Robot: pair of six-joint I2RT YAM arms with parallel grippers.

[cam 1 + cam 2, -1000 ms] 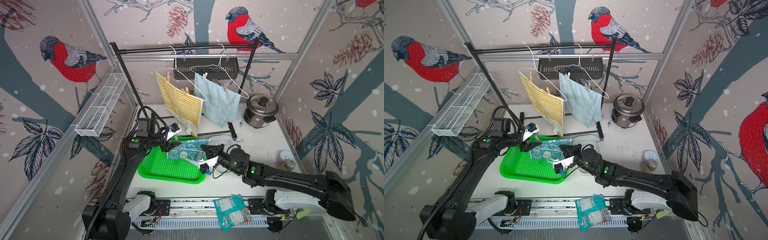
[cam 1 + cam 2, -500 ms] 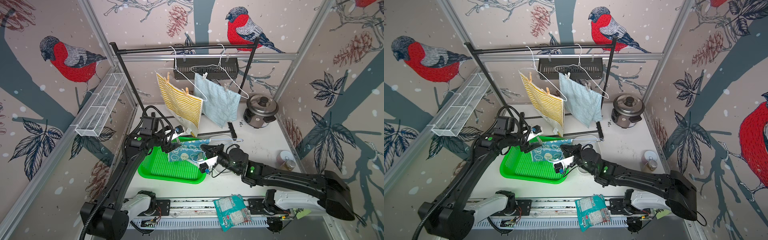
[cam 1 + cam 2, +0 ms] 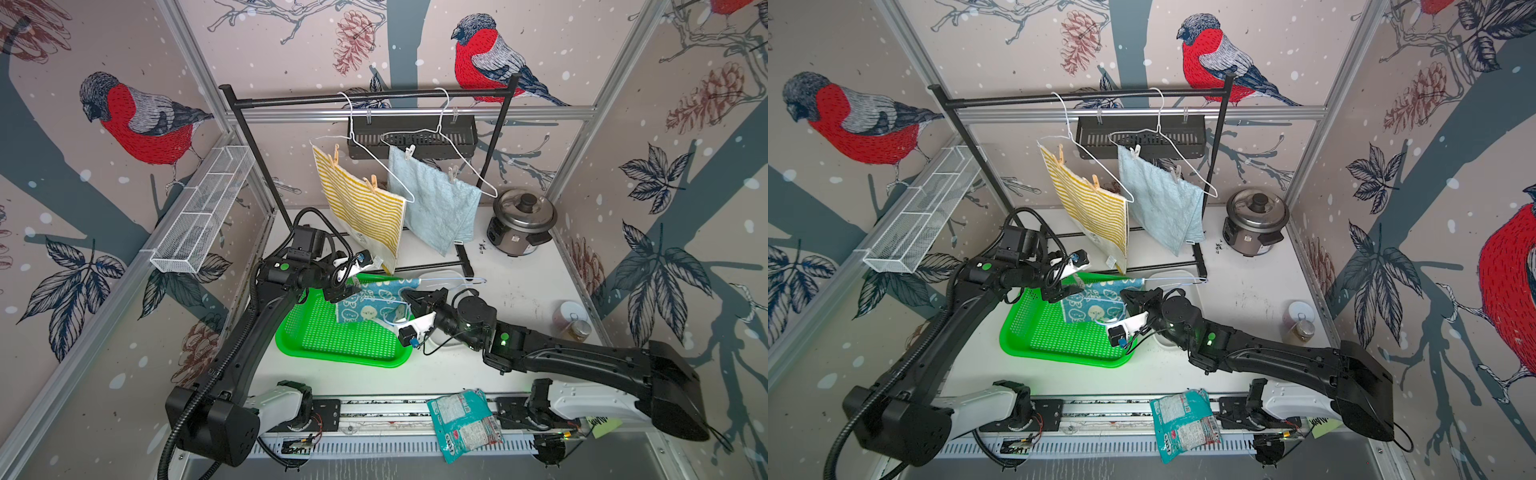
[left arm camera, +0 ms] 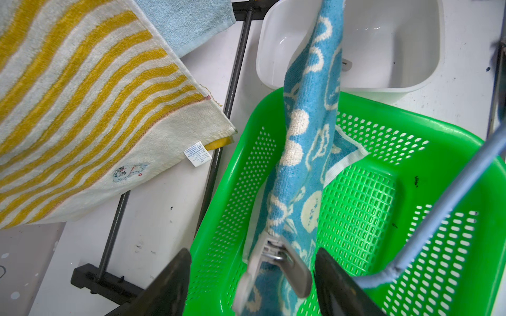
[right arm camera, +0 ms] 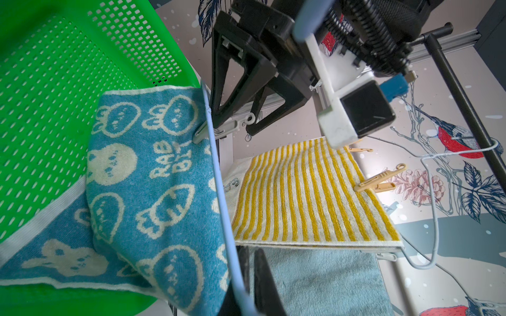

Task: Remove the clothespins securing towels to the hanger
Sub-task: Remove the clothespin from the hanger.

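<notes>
Left tool [image 4: 252, 254] gapes around grey clothespin [image 4: 291, 272] on teal towel [image 4: 306, 136] trailing into green basket [image 4: 410, 121] (right tool [image 5: 247, 288] clenches blue hanger [image 5: 219, 197]).

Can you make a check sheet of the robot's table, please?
Surface: white tabletop, dark scuffs.
Job's things: teal-blue rabbit towel on pale blue wire hanger, draped into green perforated plastic basket, one grey plastic clothespin clipped on; yellow-striped towel and light-blue terry towel pinned to white hangers on black rack.
Clutter: silver rice cooker, white plastic tub, crinkled teal snack packet.
Grippers: left gripper open, astride the grey clothespin; right gripper shut on that hanger.
Cables: black corrugated hose along left arm.
Surroundings: bird-print walls, white mesh shelf.
</notes>
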